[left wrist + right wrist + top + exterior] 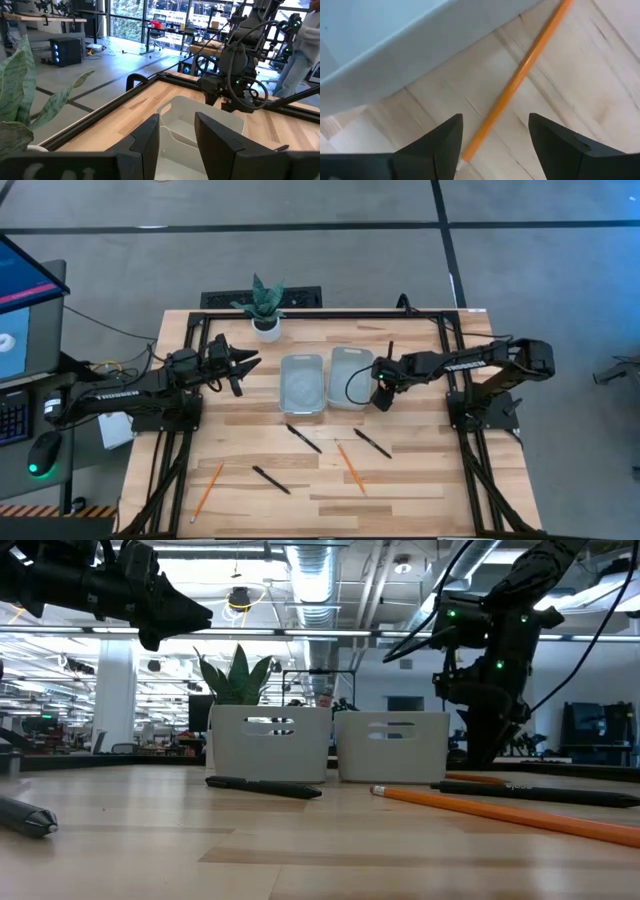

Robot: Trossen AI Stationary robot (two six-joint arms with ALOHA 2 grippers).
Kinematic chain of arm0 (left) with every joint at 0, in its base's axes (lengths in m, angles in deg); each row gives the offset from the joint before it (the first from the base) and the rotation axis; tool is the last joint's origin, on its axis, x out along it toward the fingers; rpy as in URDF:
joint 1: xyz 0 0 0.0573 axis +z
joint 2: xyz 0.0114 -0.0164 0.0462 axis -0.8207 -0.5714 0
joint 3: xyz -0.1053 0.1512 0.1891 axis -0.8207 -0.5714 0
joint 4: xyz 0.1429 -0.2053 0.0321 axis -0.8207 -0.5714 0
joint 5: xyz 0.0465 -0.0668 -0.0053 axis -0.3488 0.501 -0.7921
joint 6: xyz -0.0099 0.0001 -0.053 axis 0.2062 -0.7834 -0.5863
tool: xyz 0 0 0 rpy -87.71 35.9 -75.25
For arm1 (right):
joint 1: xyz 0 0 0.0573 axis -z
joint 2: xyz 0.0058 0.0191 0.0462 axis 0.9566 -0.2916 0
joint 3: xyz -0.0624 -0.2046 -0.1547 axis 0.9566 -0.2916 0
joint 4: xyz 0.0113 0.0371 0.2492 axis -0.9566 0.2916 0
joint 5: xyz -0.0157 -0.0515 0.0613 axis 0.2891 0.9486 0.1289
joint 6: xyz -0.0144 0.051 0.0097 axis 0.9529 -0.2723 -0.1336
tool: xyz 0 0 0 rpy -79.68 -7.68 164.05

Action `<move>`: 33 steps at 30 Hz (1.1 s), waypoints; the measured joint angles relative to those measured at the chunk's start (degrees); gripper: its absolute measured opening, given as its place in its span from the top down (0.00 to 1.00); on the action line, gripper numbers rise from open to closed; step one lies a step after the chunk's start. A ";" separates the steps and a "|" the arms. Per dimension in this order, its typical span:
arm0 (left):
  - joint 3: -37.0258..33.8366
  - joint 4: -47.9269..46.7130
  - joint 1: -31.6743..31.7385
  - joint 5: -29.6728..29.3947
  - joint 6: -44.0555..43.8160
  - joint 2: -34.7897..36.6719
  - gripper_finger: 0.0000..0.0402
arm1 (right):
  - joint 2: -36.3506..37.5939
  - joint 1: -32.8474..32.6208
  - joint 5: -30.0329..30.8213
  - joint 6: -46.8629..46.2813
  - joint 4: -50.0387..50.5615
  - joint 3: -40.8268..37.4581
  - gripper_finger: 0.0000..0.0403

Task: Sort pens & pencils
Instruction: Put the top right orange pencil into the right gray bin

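Two arms: the right fingers hang low over the desk, just in front of the right-hand white bin; the left fingers wait higher, near the potted plant and left of the bins.
Right fingers: spread wide, with nothing between them but air and a pencil below.
Left fingers: apart, empty.
Nearest pencil: flat on the wood right beside the bin wall, one end lying in the gap under the right fingers, closer to one finger than the other.
Long axis: it runs slantwise away from the gap, neither square across the fingers nor in line with them.
Judgement: a slight wrist turn, or a shift toward mid-shaft, would probably be wanted before closing; otherwise the stick may roll or pivot out.
Other pieces: two pencils and three pens lie on the open front half of the desk, well apart from both arms.
Nearer arm: clearly the right.
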 joint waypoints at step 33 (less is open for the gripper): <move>0.00 -0.02 0.00 0.04 -1.62 0.01 0.71 | 0.07 2.58 2.92 -5.52 2.25 -4.90 0.38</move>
